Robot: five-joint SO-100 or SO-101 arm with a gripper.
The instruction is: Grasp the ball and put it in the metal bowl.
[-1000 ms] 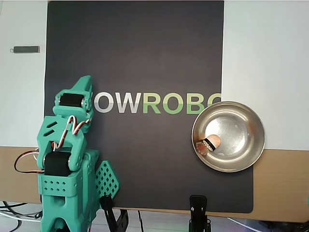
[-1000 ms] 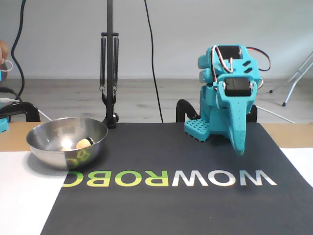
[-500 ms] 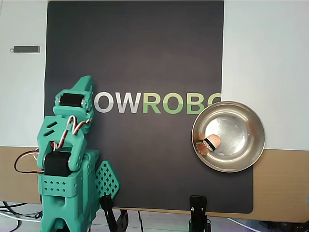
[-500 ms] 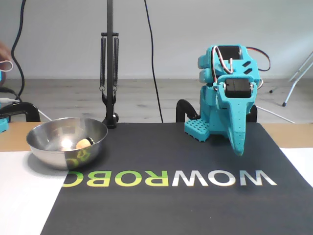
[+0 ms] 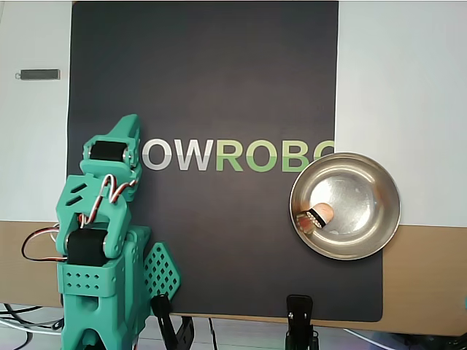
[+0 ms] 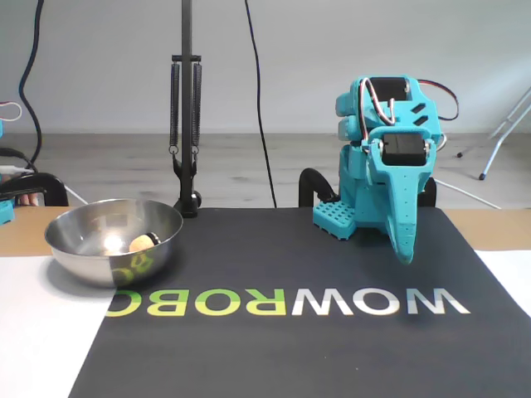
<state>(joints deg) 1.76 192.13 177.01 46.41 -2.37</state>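
The peach-orange ball (image 5: pixel 322 213) lies inside the metal bowl (image 5: pixel 361 191), near its left wall in the overhead view. The fixed view shows the ball (image 6: pixel 141 243) low in the bowl (image 6: pixel 95 264) at the left of the mat. The teal arm is folded back on its base, far from the bowl. Its gripper (image 6: pixel 404 253) points down at the mat, shut with nothing in it. From overhead, the gripper (image 5: pixel 129 122) sits beside the white lettering.
A black mat (image 5: pixel 204 87) with WOWROBO lettering covers the table's middle. A small dark bar (image 5: pixel 40 74) lies on the white surface at upper left. A black stand with springs (image 6: pixel 186 124) rises behind the bowl, and a clamp (image 5: pixel 300 313) grips the near edge.
The arm, ball and bowl have not moved. A hand seen at the far left edge of the fixed view has moved lower.
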